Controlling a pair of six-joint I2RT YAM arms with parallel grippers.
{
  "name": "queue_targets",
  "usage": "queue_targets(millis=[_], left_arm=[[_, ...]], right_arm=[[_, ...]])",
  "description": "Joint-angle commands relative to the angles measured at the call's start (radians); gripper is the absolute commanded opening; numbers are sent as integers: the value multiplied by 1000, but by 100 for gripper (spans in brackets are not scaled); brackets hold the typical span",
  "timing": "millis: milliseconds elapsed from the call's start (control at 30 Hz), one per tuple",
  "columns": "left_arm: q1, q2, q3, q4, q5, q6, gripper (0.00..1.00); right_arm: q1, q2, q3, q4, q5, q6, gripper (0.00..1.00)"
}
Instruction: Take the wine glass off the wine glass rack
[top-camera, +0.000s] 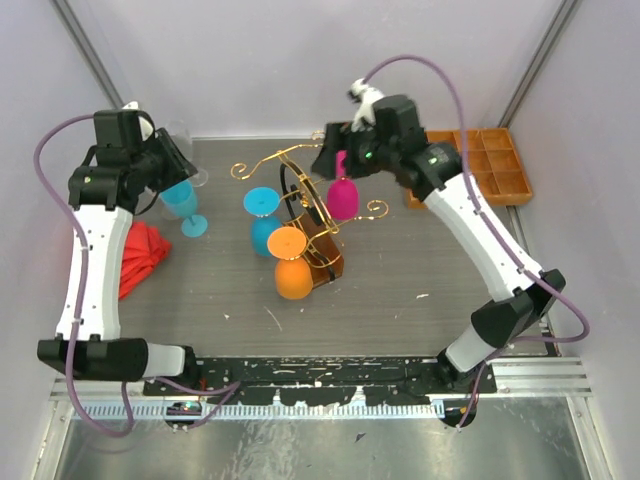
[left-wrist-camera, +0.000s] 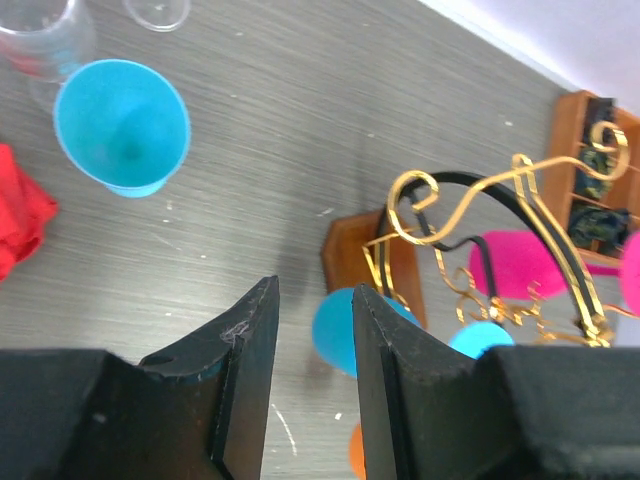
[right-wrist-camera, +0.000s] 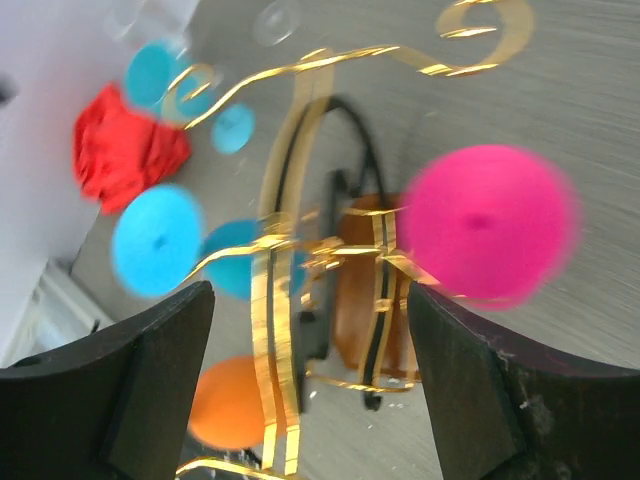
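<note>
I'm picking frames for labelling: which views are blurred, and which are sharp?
Right wrist view: blurred, with the pink wine glass and the gold metal wire rack smeared. Left wrist view: sharp, the grey table showing clear grain. Top view: crisp and evenly lit, with only faint shadows and no glare.

Pale lilac walls (top-camera: 300, 60) close the back and both sides; grey metal posts (top-camera: 85, 45) lean in the far corners; the grey wood-grain table (top-camera: 420, 285) is evenly lit; an aluminium rail (top-camera: 545, 372) edges its near side.
</note>
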Motion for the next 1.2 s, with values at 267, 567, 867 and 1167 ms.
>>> queue_targets(millis=[267,567,867,1167], left_arm=[[-2,-137,-50,67,196,-77,43],[-3,-188,-80,62,200,-90,45],[-3,-198,-84,61,208,-96,47],[-3,-204,-101,68,214,-101,48]], right_arm=[[-306,90,88,-3,-111,98,74],[-376,115,-20,113,-303,162,62],[-376,128,-85,183,-421,200,54],[-375,121,-108,218,-498,201,40]])
